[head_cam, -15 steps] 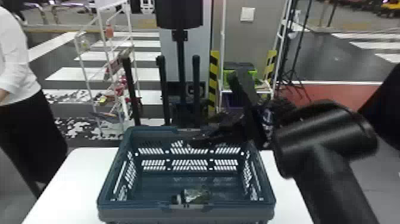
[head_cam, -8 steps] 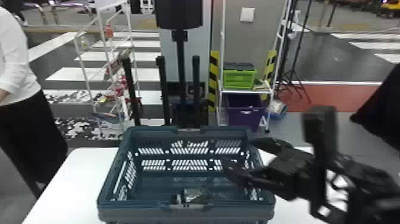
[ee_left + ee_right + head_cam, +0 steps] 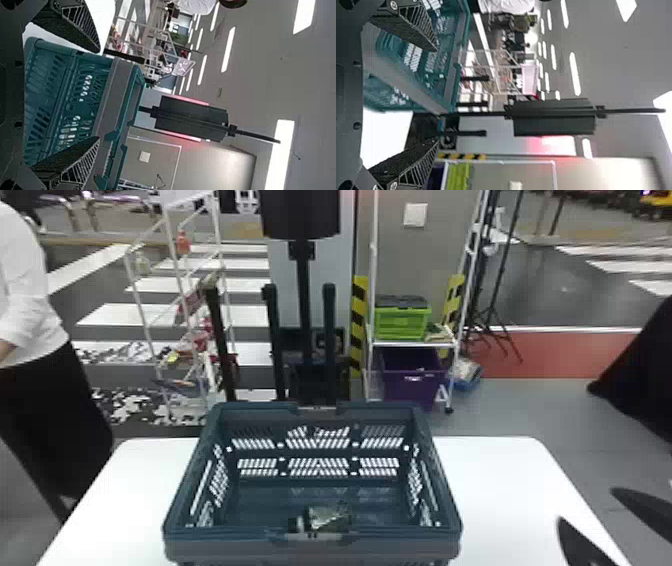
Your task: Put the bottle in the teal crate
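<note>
- A bottle (image 3: 327, 517) lies on its side within the teal crate (image 3: 210, 547), close to the near wall, its cap toward the robot's left; the task looks all but done.
- The right gripper (image 3: 586, 505), fingers spread and nothing between them, hangs off the crate's right side, by the edge of the white table (image 3: 505, 495). The left gripper (image 3: 98, 95), also spread and empty, faces the crate in the left wrist view.
- What remains is a clean exit: the right arm is best drawn outward and up, away from the rim, before it folds to rest.
- Fingers should stay parted and above rim height; a low swing back could catch the wall and drag the crate or roll the bottle.
- The bottle needs no second grasp, as it sits wholly inside.
- One second earlier, the right arm stretches across the crate's far side; half a second later, its fingers are over the right wall. Now they are well apart from it.
- Crate and bottle hold the same places throughout, while the green box (image 3: 402, 322) and purple bin (image 3: 412, 382), largely masked by the arm at first, stand revealed behind.
</note>
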